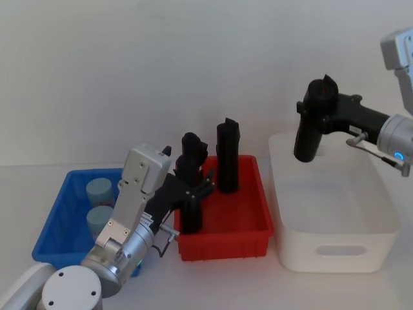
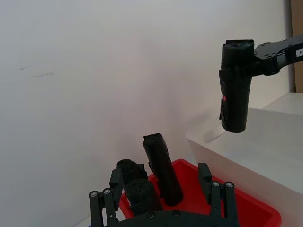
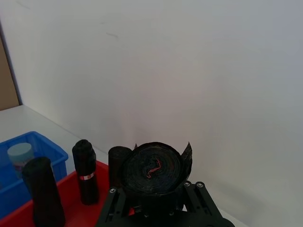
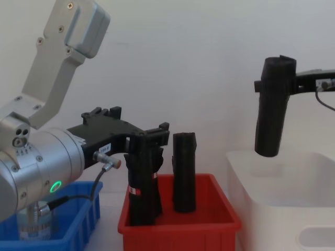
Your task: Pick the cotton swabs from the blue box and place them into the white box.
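— What crowds the left gripper [image 4: 152,137]?
— Upright black rolled cylinders [image 4: 184,172] in the shallow red plastic bin [image 1: 222,242]: one stands between its spread jaws, others just beyond them.
— And the right gripper [image 1: 319,106]?
— Below its jaws and the black roll [image 4: 272,110] they clamp, the tall translucent-white plastic bin [image 1: 297,253] gapes free

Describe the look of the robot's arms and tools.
Both arms are silver-grey metal cylinders, each with a pale grey boxy module at the wrist. The left tool and the right tool are matte black, angular, with small screws. The left wrist has a green ring light and a thin black cable; the right wrist a blue light.
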Controlling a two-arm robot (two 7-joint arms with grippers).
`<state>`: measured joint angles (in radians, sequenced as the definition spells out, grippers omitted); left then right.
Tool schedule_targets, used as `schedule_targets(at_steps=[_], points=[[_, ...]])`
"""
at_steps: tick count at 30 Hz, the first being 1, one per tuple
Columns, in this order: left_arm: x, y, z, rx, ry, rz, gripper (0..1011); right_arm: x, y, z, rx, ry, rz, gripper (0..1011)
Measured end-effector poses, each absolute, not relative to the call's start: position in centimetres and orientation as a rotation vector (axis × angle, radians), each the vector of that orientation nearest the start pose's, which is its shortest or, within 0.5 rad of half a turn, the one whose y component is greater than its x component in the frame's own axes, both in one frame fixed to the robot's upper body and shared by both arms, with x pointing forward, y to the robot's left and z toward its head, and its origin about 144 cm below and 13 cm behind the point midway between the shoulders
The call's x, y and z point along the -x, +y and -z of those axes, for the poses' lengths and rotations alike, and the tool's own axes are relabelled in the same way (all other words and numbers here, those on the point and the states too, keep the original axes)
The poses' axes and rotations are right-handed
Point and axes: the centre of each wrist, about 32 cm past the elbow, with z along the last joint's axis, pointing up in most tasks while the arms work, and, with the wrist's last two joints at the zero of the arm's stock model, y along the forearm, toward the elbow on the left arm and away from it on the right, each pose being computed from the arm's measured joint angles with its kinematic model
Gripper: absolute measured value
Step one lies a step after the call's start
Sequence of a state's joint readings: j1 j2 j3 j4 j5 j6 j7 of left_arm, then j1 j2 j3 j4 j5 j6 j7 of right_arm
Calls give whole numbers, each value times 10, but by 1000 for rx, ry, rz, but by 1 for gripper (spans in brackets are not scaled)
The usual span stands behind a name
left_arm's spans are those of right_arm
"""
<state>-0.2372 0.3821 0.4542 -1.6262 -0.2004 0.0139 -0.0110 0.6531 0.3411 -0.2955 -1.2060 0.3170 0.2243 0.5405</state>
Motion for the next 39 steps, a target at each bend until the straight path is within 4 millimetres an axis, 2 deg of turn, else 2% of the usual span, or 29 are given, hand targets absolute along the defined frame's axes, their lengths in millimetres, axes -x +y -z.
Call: schedule_targets(at_steps=[4, 10, 13, 22, 39], points=[[-492, 198, -1204, -61, -268, -1124, 1004, -619, -281, -1273, 158, -13, 942, 487], [-492, 198, -1204, -61, -268, -1124, 1004, -625, -278, -1261, 198, 41, 970, 667], [-492, 198, -1204, -61, -268, -1124, 1004, -628, -277, -1254, 219, 66, 984, 797], [-492, 198, -1204, -61, -268, -1124, 1004, -632, -275, -1245, 251, 102, 1003, 1001], [-492, 198, -1204, -61, -268, -1124, 1004, -635, -274, -1239, 273, 126, 1016, 1001]])
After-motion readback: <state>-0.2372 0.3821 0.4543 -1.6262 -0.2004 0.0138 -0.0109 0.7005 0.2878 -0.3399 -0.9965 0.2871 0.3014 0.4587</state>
